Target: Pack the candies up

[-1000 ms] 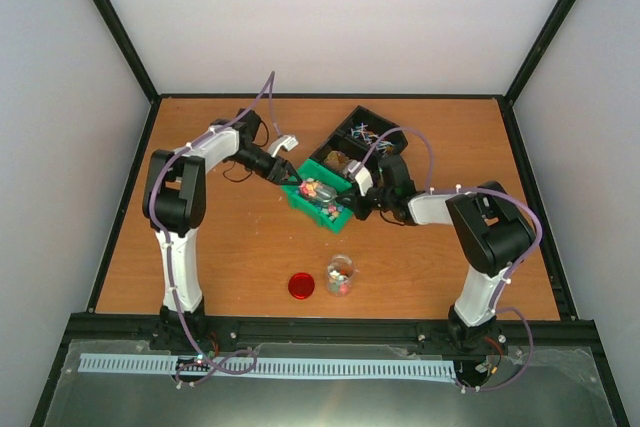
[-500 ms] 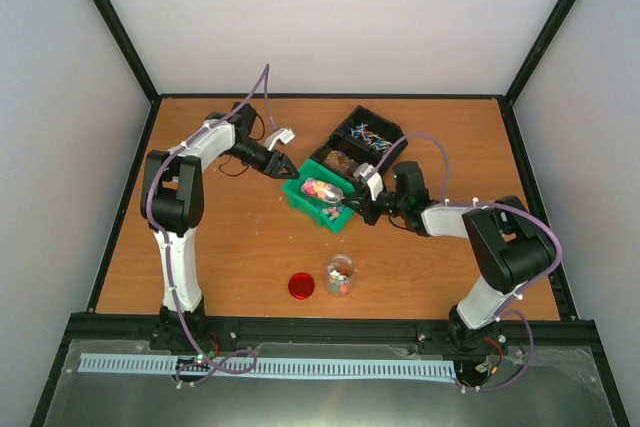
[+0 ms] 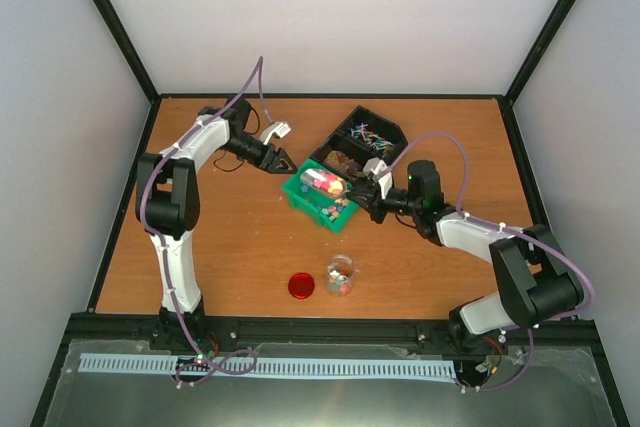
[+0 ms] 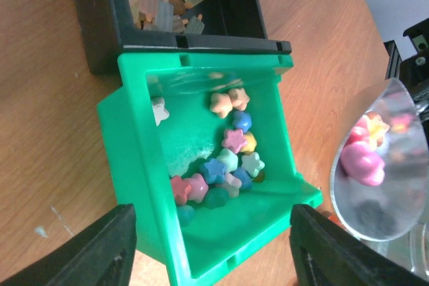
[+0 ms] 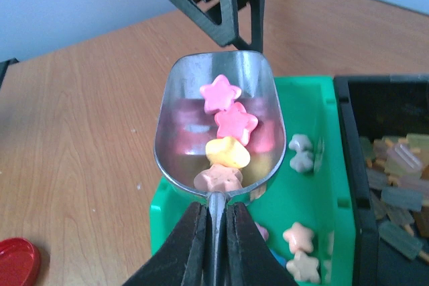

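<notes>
1. Candies (image 4: 228, 159): star-shaped pieces in pink, yellow, blue, white and orange. Most lie loose in the green bin (image 4: 137, 165). This bin sits near the middle of the worktop, with its long axis running from far-left to near-right. The black bin (image 4: 94, 25) stands against its far side and holds pale lolly-shaped sweets.

2. Four candies sit in the metal scoop (image 5: 175, 105), in a single row along the scoop's long axis. The scoop hangs above the green bin. Its mouth points toward the left edge of the worktop and its handle toward the right edge.

3. My right gripper (image 5: 214, 213): jaws closed tight on the scoop's thin handle.

4. My left gripper (image 4: 211, 252): jaws spread wide, holding nothing. They hover just beside the green bin's far-left end.

5. A glass jar (image 3: 340, 275) with some candies inside stands toward the near edge. A red lid (image 3: 301, 286) lies just beside it.
</notes>
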### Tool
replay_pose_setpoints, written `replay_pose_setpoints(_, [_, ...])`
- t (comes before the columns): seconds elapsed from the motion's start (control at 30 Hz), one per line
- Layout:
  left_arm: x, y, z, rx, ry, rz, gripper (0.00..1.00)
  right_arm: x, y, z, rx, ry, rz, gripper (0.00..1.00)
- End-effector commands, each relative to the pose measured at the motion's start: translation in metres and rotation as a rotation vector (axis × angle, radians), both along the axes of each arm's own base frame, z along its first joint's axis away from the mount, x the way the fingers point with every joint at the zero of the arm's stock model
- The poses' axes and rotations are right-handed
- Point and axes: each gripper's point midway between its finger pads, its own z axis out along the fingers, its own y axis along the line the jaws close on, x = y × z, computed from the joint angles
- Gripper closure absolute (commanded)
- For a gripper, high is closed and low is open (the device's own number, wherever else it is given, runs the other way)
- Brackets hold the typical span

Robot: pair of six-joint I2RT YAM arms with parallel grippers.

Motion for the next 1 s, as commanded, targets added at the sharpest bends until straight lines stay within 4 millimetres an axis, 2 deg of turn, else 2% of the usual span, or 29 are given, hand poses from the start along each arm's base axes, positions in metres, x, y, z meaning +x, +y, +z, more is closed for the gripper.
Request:
replay_pose_setpoints(0.0, [0.009, 0.002, 0.034, -0.028, -0.1, 0.025, 0.31, 0.003, 0.005, 0.036, 0.043, -0.098, 0.04, 0.97])
replay_pose_setpoints(0.17, [0.009, 0.004, 0.044, -0.024, -0.146, 0.046, 0.25, -0.02, -0.006, 0.052, 0.005, -0.132, 0.128, 0.97])
replay_pose_setpoints(0.4, [-0.001, 0.01, 0.043, 0.008, -0.21, 0.041, 0.19, -0.082, -0.025, 0.078, -0.048, -0.175, 0.328, 0.97])
replay_pose_setpoints(0.47, [-0.004, 0.011, 0.039, 0.01, -0.217, 0.043, 0.18, -0.1, -0.029, 0.079, -0.065, -0.156, 0.37, 0.97])
replay_pose_setpoints(0.73, [-0.015, 0.013, 0.033, 0.008, -0.222, 0.046, 0.17, -0.136, -0.046, 0.087, -0.147, -0.191, 0.431, 0.97])
replay_pose_setpoints(0.97, [-0.024, 0.014, 0.032, 0.007, -0.226, 0.037, 0.17, -0.161, -0.06, 0.081, -0.228, -0.181, 0.433, 0.97])
